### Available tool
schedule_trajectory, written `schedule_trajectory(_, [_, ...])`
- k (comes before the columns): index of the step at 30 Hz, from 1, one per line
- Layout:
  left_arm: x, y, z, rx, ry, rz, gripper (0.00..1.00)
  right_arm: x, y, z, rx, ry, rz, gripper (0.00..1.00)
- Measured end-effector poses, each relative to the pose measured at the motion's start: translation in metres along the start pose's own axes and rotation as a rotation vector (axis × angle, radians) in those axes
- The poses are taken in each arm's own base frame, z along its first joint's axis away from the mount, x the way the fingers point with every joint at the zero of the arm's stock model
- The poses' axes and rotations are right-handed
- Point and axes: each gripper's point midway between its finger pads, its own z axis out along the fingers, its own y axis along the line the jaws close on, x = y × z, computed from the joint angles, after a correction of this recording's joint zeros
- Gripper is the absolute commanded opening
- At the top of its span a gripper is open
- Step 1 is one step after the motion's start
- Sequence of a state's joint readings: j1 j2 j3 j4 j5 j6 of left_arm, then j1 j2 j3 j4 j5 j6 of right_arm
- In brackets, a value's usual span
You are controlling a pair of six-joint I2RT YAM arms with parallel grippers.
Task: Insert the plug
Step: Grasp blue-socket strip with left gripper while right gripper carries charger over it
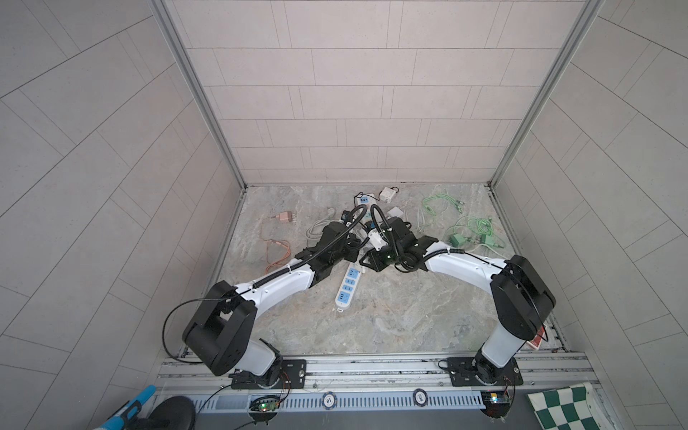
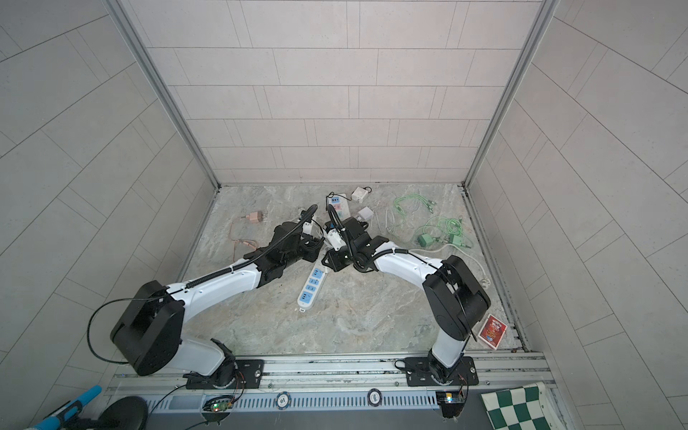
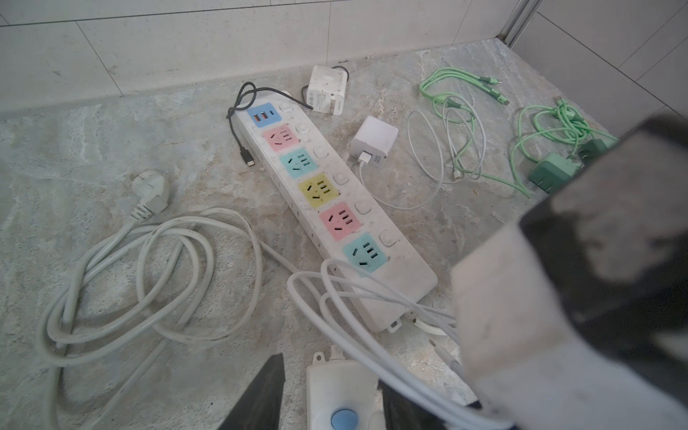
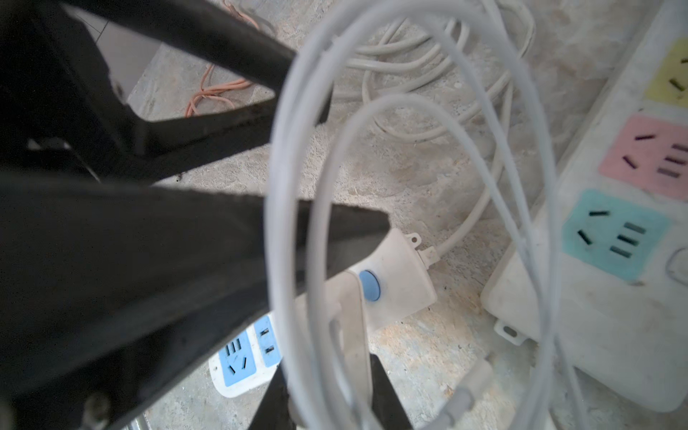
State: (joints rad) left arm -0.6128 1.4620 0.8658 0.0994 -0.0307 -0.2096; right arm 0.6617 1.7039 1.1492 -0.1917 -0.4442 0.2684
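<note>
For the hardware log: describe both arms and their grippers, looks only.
The left arm and right arm match: smooth white shells between bulky black joint housings, black base plates, a ribbed black cable hose along each forearm. The left gripper and right gripper have black wedge-shaped fingers. No markings show.

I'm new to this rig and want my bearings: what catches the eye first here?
The black-and-white left arm and right arm meet at mid-table, where the right gripper is shut on a white charger block with a looped white cable hanging beside it. A long white power strip with pink, teal and yellow sockets lies just behind them, and bright green charging cables sprawl at the far right.
</note>
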Motion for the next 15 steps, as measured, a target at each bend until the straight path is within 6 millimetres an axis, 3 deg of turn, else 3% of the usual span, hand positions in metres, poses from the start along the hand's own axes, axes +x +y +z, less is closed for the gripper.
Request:
schedule_trajectory(9, [0.003,0.03,-0.021,-0.14,-0.002,-0.05,0.59,-0.005,0.019,0.008,0.005,-0.015,-0.071,0.05])
schedule_trajectory(15, [0.044,0.044,-0.027,-0.189,0.074,-0.082,0.67,0.004,0.019,0.021,0.013,0.009,-0.077,0.05])
